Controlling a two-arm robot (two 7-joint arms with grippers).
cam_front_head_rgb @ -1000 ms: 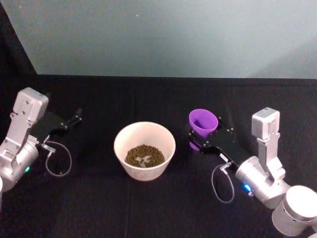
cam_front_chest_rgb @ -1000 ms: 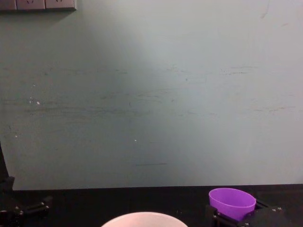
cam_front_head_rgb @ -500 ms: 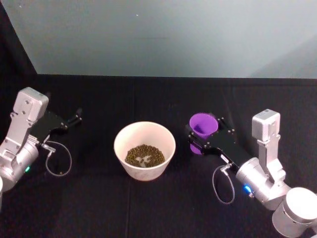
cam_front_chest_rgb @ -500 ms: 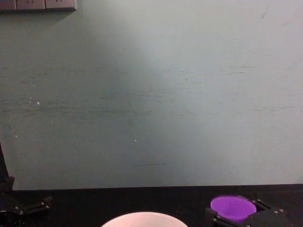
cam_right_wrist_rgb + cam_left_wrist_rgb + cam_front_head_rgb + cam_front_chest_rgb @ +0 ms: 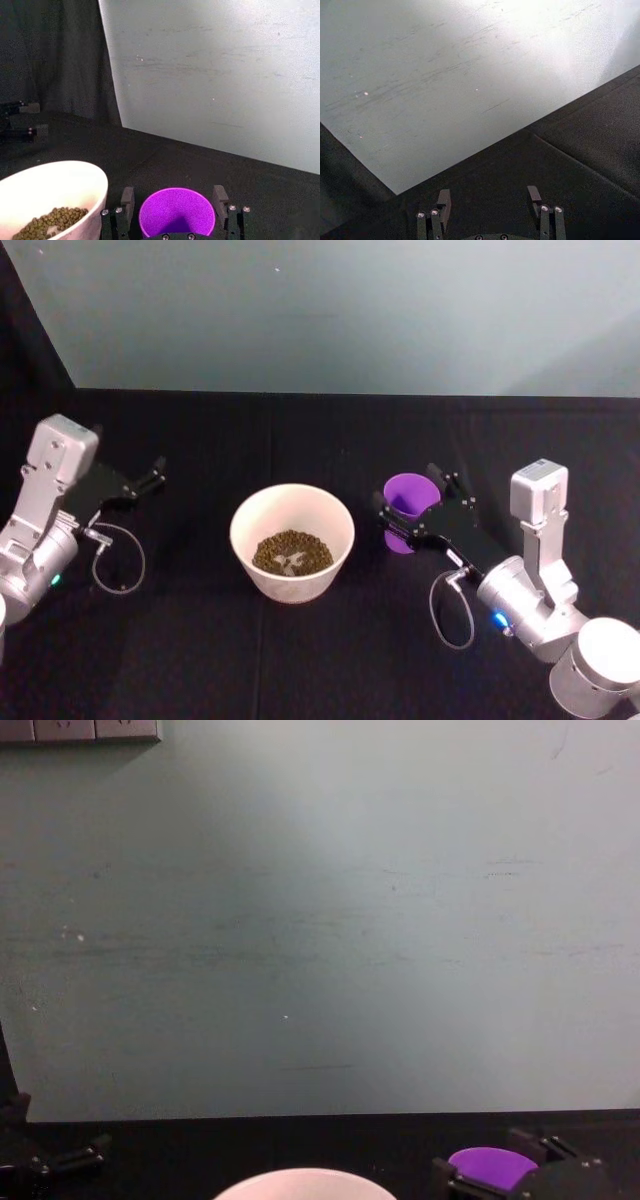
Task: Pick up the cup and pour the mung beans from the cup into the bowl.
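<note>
The purple cup (image 5: pixel 409 497) stands upright on the black table, right of the bowl (image 5: pixel 243 518); its inside (image 5: pixel 176 212) looks empty. My right gripper (image 5: pixel 411 492) is open around it, one finger on each side, with small gaps at the rim (image 5: pixel 173 199). The mung beans (image 5: pixel 292 552) lie in a heap at the bottom of the bowl (image 5: pixel 75 172). In the chest view the cup's rim (image 5: pixel 490 1164) and the bowl's rim (image 5: pixel 300 1179) show at the lower edge. My left gripper (image 5: pixel 156 474) is parked open at the far left, with nothing in it (image 5: pixel 489 200).
A black cloth covers the table (image 5: pixel 300 660), which ends at a pale grey-green wall (image 5: pixel 330 310) behind. Loose cable loops (image 5: pixel 118 560) (image 5: pixel 450 610) hang by the left wrist and the right wrist.
The right gripper has let the tilted cup settle upright on the table beside the bowl. Its fingers have spread away from the cup. The left arm has not moved.
</note>
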